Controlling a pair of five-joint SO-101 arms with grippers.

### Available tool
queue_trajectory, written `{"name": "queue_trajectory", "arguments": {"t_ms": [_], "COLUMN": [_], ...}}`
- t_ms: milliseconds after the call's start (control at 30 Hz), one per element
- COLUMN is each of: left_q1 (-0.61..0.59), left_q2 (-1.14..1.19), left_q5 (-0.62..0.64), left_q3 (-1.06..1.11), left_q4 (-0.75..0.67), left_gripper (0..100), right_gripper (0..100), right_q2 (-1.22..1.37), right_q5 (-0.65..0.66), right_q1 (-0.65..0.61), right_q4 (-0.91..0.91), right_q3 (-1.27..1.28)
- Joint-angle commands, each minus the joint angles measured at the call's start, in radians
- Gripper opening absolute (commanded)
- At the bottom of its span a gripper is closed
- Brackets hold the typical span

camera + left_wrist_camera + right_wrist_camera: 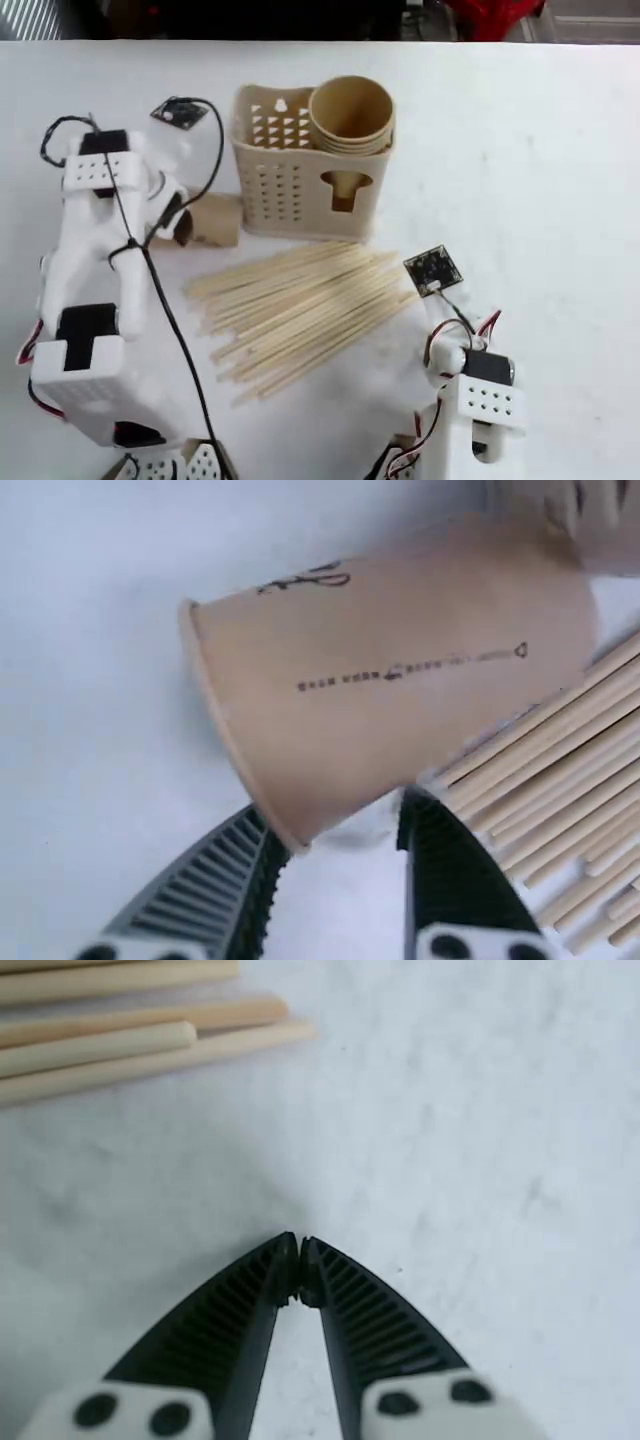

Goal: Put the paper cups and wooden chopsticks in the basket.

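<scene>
A brown paper cup (390,690) lies on its side on the white table, next to the basket (270,190). My left gripper (340,808) is open, and its ribbed fingers (240,880) straddle the cup's rim without closing on it. In the high view this cup (212,222) lies at the end of the left arm (100,250). A stack of paper cups (350,115) stands upright inside the beige basket. Several wooden chopsticks (300,305) lie in a loose pile in front of the basket. My right gripper (300,1245) is shut and empty over bare table, just off the chopstick ends (150,1030).
The right arm (470,390) sits at the front right, with open table beyond it to the right. A black cable (170,310) runs along the left arm. The table's far edge (320,42) lies behind the basket.
</scene>
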Motion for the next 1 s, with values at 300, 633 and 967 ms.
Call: {"name": "queue_trajectory", "arguments": {"t_ms": [300, 633, 967], "left_q1": [0.085, 0.084, 0.349], "left_q2": [-0.153, -0.415, -0.487], "left_q5": [0.020, 0.018, 0.141], "left_q3": [-0.049, -0.173, -0.773], "left_q4": [-0.003, 0.094, 0.356], "left_gripper": [2, 2, 2], "right_gripper": [1.7, 1.7, 1.7], "right_q2": [-0.013, -0.013, -0.013], "right_q5": [-0.003, -0.003, -0.003], "right_q1": [-0.001, -0.001, -0.001], "right_q4": [-0.016, -0.016, -0.016], "right_q3": [-0.006, -0.006, -0.006]}}
